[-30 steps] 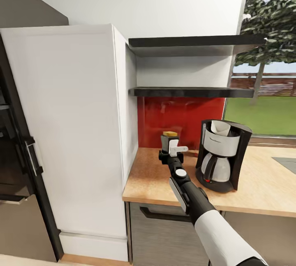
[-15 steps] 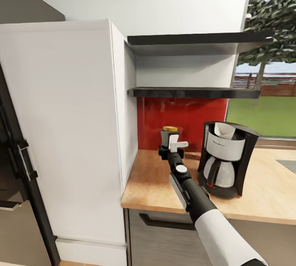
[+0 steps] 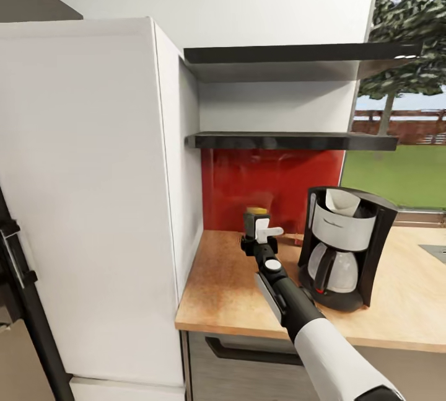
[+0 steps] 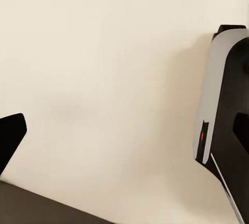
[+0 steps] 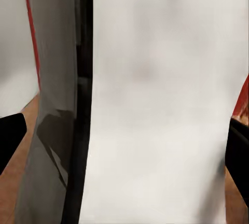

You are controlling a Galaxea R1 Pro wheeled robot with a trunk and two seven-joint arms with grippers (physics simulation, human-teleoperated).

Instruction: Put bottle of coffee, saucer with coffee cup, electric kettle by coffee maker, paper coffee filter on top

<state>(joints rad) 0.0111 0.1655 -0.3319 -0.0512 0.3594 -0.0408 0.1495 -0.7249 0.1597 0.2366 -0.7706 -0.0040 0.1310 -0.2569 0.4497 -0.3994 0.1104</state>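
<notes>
My right gripper [image 3: 261, 230] is shut on the bottle of coffee [image 3: 254, 217], a small dark bottle with an orange-yellow cap. It holds the bottle over the kitchen countertop [image 3: 229, 292], a little left of the coffee maker [image 3: 344, 245]. The bottle's foot is hidden behind the gripper. Up close, its white label [image 5: 161, 120] spans the gap between the right fingertips [image 5: 9, 140]. A white paper coffee filter [image 3: 342, 200] sits in the top of the coffee maker. The kitchen shelf [image 3: 291, 139] is bare. My left gripper [image 4: 124, 135] hangs open over pale floor.
A tall white cabinet [image 3: 93, 202] walls off the counter's left end. A second black shelf [image 3: 297, 54] hangs higher up, above a red splashback [image 3: 266, 181]. A sink corner [image 3: 437, 251] shows at far right, with a window behind it.
The camera has moved closer and slightly right, so the whole picture shifted. The right gripper still holds the bottle at about the same spot beside the coffee maker.
</notes>
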